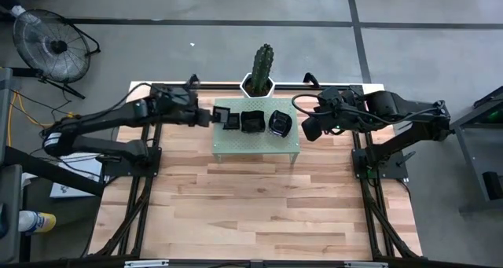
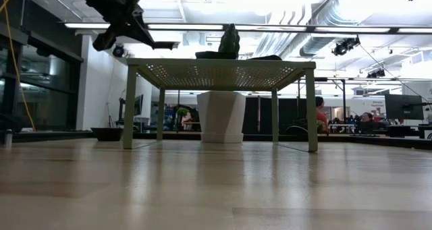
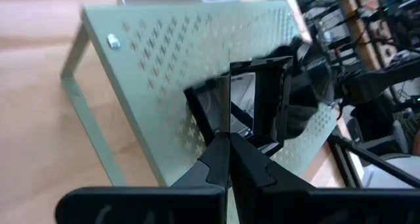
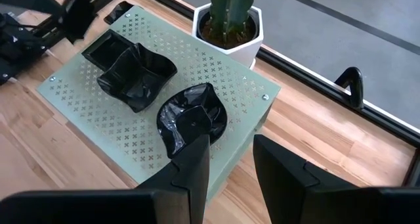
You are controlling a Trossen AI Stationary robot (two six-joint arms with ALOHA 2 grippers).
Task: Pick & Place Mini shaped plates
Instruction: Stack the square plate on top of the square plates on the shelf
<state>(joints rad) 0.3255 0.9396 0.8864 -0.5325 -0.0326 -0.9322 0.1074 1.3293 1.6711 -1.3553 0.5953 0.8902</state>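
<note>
I see the wooden table (image 1: pixel 259 205) as the biggest thing, and its near part is bare wood. At the far middle stands the pale green perforated stand (image 1: pixel 256 146), and just behind it is a cactus (image 1: pixel 262 62) in a white six-sided pot (image 1: pixel 257 86); from the low camera this pot shows between the stand's legs. Off the table, at the far left on the grey floor, stands a fan (image 1: pixel 47 44). On the stand lie three black mini shaped plates in a row: a square plate (image 1: pixel 229 116) at the left end, a wavy plate (image 1: pixel 252 122) touching it in the middle, and a round crumpled plate (image 1: pixel 280 124) to the right, a little apart. The left arm reaches in from the left, and the left gripper (image 3: pixel 229 129) has its fingers pressed together on the rim of another square plate, which it holds tilted in the air at the stand's left end. The right gripper (image 4: pixel 231 155) hangs above the right end of the stand with its fingers spread, holding nothing; one finger (image 4: pixel 194 159) covers part of the round crumpled plate in its own camera. In the low camera, people sit far behind in the room.
</note>
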